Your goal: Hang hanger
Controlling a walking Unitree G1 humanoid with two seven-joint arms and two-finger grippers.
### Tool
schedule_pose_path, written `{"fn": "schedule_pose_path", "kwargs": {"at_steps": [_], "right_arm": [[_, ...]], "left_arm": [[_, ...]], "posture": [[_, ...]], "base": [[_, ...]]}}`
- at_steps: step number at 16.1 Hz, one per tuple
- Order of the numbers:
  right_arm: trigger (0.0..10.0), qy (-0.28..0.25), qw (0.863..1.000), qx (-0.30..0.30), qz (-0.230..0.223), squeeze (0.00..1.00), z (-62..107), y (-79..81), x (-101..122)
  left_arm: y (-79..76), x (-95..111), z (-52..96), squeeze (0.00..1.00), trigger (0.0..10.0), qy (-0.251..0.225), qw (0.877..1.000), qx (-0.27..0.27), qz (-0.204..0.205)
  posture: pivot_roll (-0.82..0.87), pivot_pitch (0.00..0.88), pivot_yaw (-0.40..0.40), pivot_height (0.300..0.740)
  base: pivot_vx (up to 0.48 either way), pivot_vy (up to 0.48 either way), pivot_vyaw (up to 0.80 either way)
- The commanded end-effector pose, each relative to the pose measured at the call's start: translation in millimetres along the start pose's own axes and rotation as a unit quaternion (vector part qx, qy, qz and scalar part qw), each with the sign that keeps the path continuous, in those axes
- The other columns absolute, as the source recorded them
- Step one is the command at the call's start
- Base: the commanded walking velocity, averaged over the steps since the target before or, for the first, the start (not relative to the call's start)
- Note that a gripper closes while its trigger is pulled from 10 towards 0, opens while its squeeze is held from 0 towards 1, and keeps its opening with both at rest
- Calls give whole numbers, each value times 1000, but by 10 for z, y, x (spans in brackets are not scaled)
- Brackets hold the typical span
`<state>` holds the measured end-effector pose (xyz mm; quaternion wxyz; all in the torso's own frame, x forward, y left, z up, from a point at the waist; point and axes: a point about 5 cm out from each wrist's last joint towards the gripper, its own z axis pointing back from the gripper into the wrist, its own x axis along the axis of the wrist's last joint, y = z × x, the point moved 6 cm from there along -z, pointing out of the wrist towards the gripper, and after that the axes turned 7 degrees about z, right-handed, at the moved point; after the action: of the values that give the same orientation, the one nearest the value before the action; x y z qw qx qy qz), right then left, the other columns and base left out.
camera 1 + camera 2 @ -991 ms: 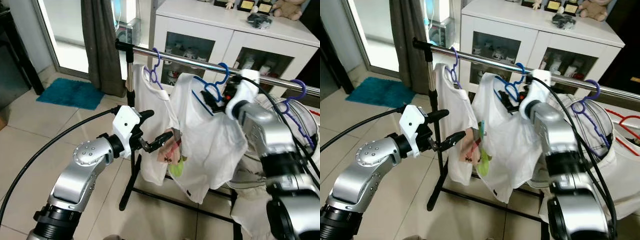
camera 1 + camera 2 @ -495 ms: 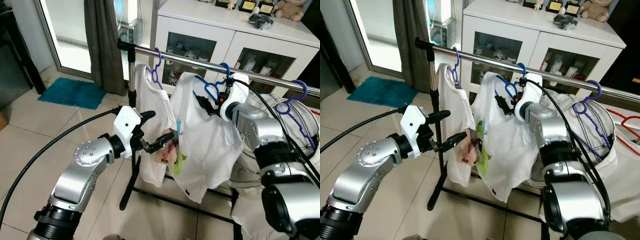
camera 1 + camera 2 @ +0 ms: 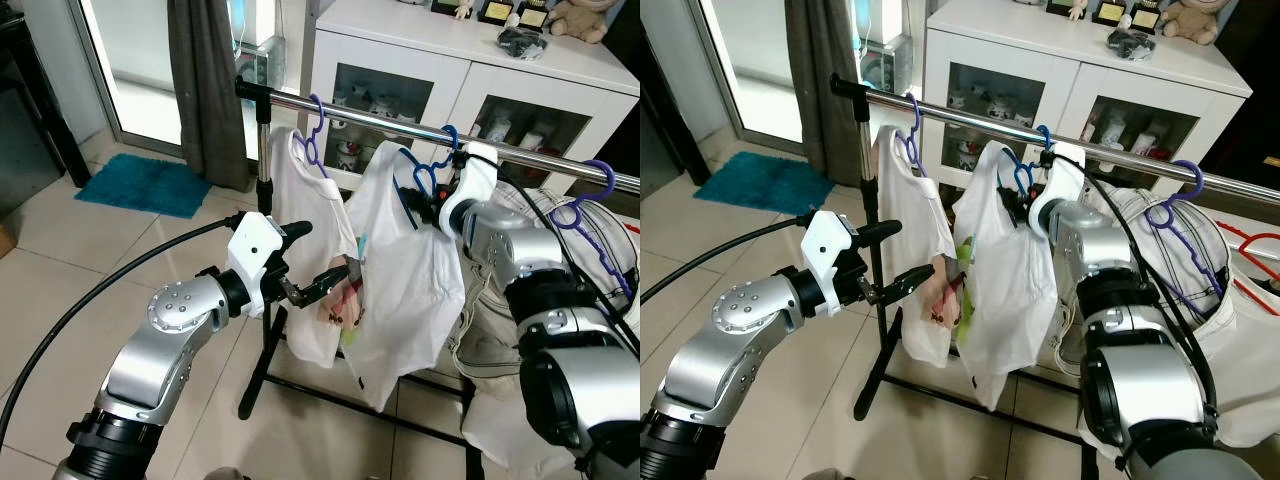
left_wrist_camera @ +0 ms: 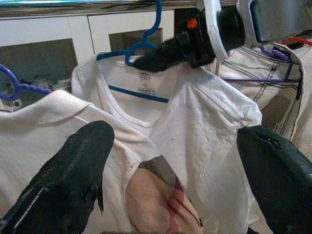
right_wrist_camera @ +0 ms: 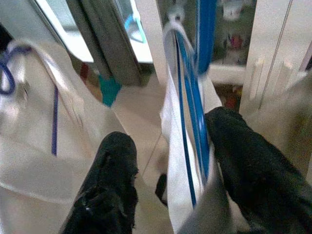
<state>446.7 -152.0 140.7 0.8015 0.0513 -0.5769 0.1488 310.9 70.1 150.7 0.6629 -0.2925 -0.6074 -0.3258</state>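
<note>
A blue hanger carrying a white T-shirt hangs by its hook on the steel rail. My right gripper is just under the rail at the hanger's neck. In the right wrist view its fingers stand open, and the blue hanger and the shirt collar lie between them, close against one finger. My left gripper is open lower down. It sits in front of the printed hem of the neighbouring white shirt, holding nothing.
The neighbouring shirt hangs on a purple hanger beside the rack's upright post. Another purple hanger with a pale garment hangs at the rail's right end. A white cabinet stands behind. A curtain and a blue mat are at the left.
My right gripper has stayed close to the rail with the blue hanger. The T-shirt has turned a little. The left arm has barely moved.
</note>
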Motion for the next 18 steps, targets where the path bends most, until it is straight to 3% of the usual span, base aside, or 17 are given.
{"fn": "schedule_pose_path", "kwargs": {"at_steps": [1, 2, 5, 6, 7, 9, 10, 11, 12, 18], "right_arm": [[4549, -12, 1000, -10, 2, 0, 11, -70, 84], [10000, -17, 1000, -10, 11, 0, 10, -70, 110], [10000, -26, 1000, -12, 7, 0, 6, -72, 149], [10000, -27, 1000, -9, 2, 361, 3, -62, 150], [10000, -30, 1000, -9, -2, 1000, -3, -50, 161], [10000, -30, 999, -16, 2, 1000, -13, -52, 173], [10000, -30, 999, -18, 3, 0, -19, -50, 175], [10000, -30, 999, -16, 1, 0, -23, -41, 176], [196, -31, 999, -15, -1, 0, -27, -32, 180], [0, -24, 1000, -17, 2, 0, -36, -45, 167]], "left_arm": [[-66, 15, -11, 0, 10000, 0, 1000, -14, -4], [-65, 13, -11, 0, 10000, 0, 1000, -14, -5], [-65, 10, -13, 0, 10000, 2, 1000, -14, -6], [-64, 9, -14, 0, 10000, 2, 1000, -14, -6], [-63, 11, -15, 0, 10000, 1, 1000, -14, -7], [-66, 6, -16, 0, 10000, 3, 1000, -15, -8], [-65, 5, -19, 0, 10000, 3, 1000, -15, -9], [-60, 8, -22, 0, 10000, 3, 1000, -14, -9], [-58, 8, -23, 0, 10000, 2, 1000, -13, -10], [-60, 15, -37, 0, 10000, 1, 1000, -12, -10]], "posture": [[-13, 0, -111, 740], [-13, 0, -110, 740], [-13, 0, -109, 740], [-13, 0, -109, 740], [-13, 0, -109, 740], [-13, 0, -109, 740], [-13, 0, -108, 740], [-13, 0, -108, 740], [-11, 0, -112, 740], [-13, 0, -116, 740]], "base": [[0, 0, 0], [0, 0, 0], [0, 0, 0], [0, 0, 0], [0, 0, 0], [0, 0, 0], [0, 0, 0], [0, 0, 0], [0, 0, 0], [0, 0, 0]]}}
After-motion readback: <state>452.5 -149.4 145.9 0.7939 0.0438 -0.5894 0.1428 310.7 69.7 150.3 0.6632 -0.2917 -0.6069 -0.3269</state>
